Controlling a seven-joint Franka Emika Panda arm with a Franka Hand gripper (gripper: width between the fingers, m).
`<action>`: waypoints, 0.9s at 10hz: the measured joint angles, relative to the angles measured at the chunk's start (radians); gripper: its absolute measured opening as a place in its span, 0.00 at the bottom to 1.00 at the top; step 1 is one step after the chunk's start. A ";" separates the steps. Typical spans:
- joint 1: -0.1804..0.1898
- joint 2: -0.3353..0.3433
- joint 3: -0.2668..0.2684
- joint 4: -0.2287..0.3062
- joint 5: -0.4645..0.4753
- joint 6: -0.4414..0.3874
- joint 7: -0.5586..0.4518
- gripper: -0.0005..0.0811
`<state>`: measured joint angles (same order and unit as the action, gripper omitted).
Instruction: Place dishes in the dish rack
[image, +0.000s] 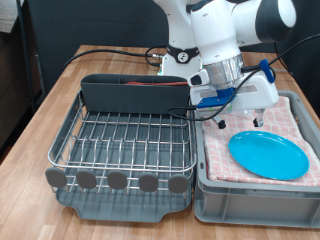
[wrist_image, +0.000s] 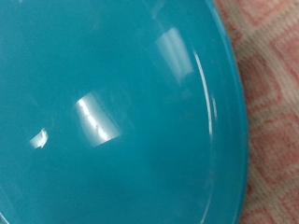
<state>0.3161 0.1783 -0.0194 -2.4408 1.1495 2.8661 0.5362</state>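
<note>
The light-blue plate (image: 268, 155) lies flat on the pink checked cloth in the grey tub (image: 250, 195), at the exterior view's right. It fills the wrist view (wrist_image: 112, 112), with cloth (wrist_image: 271, 112) at its edge. My gripper (image: 240, 122) hangs just above the tub's far-left part, beside the plate's far-left rim, fingers apart and nothing between them. The dish rack (image: 125, 145) stands to the exterior view's left of the tub, and its wire grid holds nothing. The wooden spoon lies in the rack's back compartment, and the white mug is out of view.
The rack's tall grey back compartment (image: 135, 95) stands close to the gripper on the exterior view's left. Black cables (image: 110, 52) run over the wooden table behind the rack. A small green and white object (image: 160, 62) sits by the robot base.
</note>
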 joint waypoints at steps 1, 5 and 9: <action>0.000 0.015 0.000 0.013 0.018 -0.001 -0.022 0.99; -0.001 0.071 0.009 0.074 0.079 -0.006 -0.082 0.99; 0.000 0.108 0.022 0.109 0.112 0.004 -0.094 0.99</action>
<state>0.3160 0.2861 0.0025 -2.3317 1.2615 2.8700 0.4417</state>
